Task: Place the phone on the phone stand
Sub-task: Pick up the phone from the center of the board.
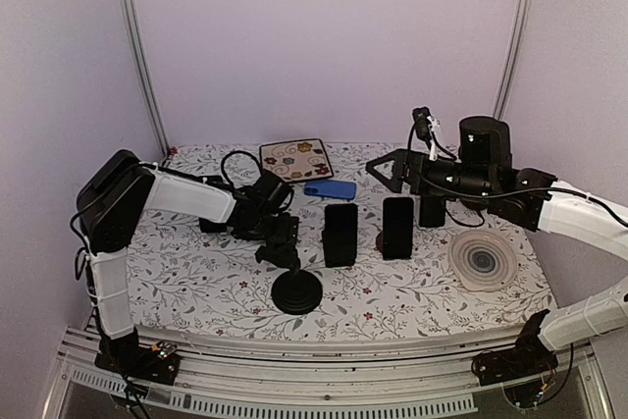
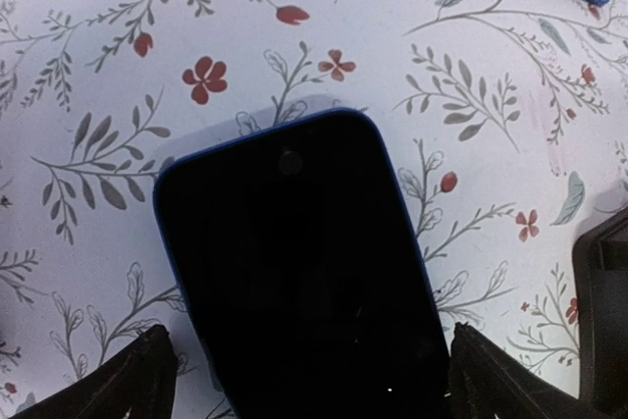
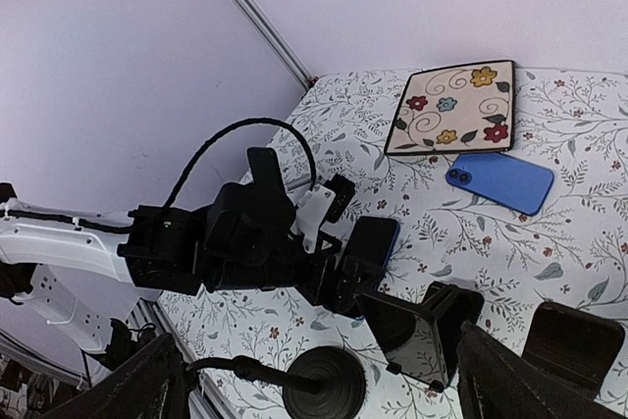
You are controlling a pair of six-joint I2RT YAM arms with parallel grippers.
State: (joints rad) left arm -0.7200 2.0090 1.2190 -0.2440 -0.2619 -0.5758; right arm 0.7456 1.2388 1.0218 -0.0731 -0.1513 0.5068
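Left gripper (image 2: 309, 370) and right gripper (image 3: 316, 340) both spread-fingered, the left flanks the blue-edged phone (image 2: 294, 272); a shallow pinch risks dropping it.

Soft, even light all round, lilac cast on the walls (image 1: 324, 46). Shadows on the table (image 1: 196, 282) pale, tight under things. Left wrist: phone (image 2: 294, 272) ahead of the jaws reads flat black, faint grey shadow at its far edge; jaw tips blurred.
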